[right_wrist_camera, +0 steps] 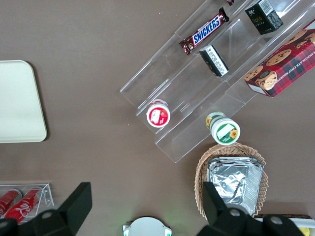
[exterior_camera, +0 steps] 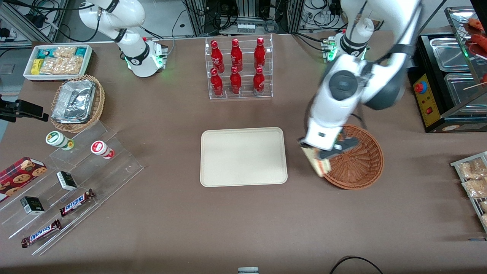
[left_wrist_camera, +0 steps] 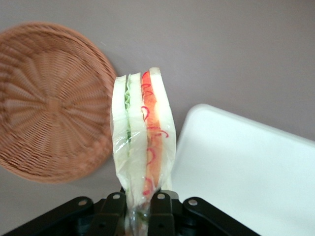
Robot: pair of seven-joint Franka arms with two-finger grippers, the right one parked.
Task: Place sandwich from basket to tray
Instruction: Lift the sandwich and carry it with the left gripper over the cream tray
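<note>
While you are watching, the gripper point(exterior_camera: 322, 155) is hanging over the rim of the basket point(exterior_camera: 359, 167), on the side facing the tray point(exterior_camera: 243, 156); its fingers point(left_wrist_camera: 114, 204) are pinching the sandwich point(left_wrist_camera: 142, 137) by one end, so it is off the basket and in the air; its long side is pointing away from the fingers, with the layers standing on edge; the tray is lying just beside the basket, toward the parked arm's end of the table; I am guessing you are needing a short sideways carry, then a lowering onto the bare tray.
</note>
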